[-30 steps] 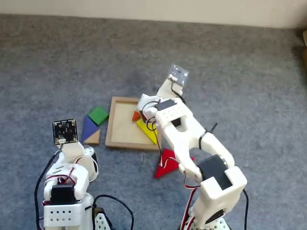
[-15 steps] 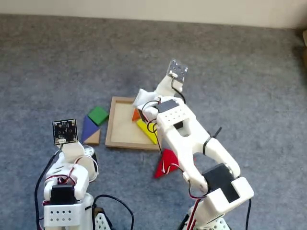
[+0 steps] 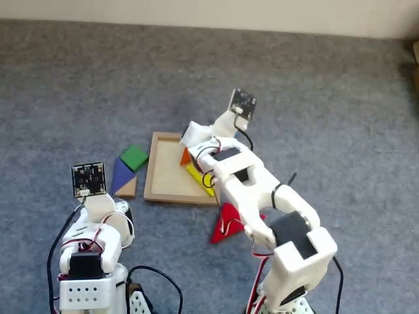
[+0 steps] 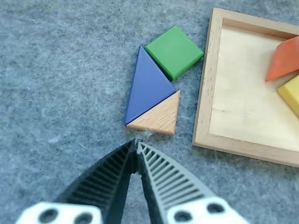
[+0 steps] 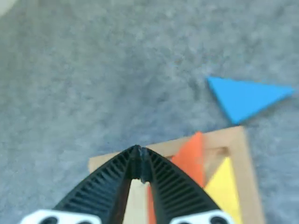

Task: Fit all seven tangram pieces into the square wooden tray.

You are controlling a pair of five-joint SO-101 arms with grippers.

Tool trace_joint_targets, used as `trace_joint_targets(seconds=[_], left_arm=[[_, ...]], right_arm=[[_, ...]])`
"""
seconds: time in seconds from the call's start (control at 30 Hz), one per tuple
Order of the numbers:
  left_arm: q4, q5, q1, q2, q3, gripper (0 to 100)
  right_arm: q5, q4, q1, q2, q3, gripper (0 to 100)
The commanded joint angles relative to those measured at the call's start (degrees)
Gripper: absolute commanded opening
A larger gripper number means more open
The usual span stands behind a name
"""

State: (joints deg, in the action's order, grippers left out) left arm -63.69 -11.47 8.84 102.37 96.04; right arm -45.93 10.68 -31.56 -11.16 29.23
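Noting slight shift of right gripper [image 5: 139, 150] toward 10 o'clock in high view versus a second ago; now above far rim of tray [image 3: 152, 171], fingers pressed together, nothing held. Tray mid-carpet [image 3: 327, 98], holding orange piece [image 3: 186, 157] and yellow piece [image 3: 196, 176] on its 3 o'clock side. Off tray at 9 o'clock, clustered: green square [image 3: 134, 157], dark blue triangle [image 3: 120, 173], wood triangle [image 3: 127, 188]. Red triangle [image 3: 224, 224] at 5 o'clock, partly under arm. Light blue triangle [image 5: 247, 95] on carpet near a tray corner. Left gripper [image 4: 137, 143] closed, empty, tips just short of wood triangle.
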Motion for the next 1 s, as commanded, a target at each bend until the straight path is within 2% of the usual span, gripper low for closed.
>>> trace_joint_targets(seconds=[0.0,0.1,0.27,0.43,0.57,0.67,0.97], left_arm=[[-0.2,0.4,0.8,0.1,1.2,0],[-0.2,0.4,0.8,0.1,1.2,0],[-0.2,0.4,0.8,0.1,1.2,0],[-0.2,0.4,0.8,0.1,1.2,0],[-0.2,0.4,0.8,0.1,1.2,0],[-0.2,0.4,0.8,0.1,1.2,0],[-0.2,0.4,0.8,0.1,1.2,0]], right_arm=[[1.0,-1.8,2.6,0.0,-0.6,0.9],[1.0,-1.0,3.5,-0.3,-0.2,0.9],[1.0,7.3,4.0,-0.2,-0.7,0.9],[1.1,7.6,4.1,-0.2,-0.7,0.9],[6.1,7.6,4.1,-0.1,-0.7,0.9],[6.7,7.6,4.1,0.7,-0.7,0.9],[6.7,7.3,4.1,11.7,1.9,0.9]])
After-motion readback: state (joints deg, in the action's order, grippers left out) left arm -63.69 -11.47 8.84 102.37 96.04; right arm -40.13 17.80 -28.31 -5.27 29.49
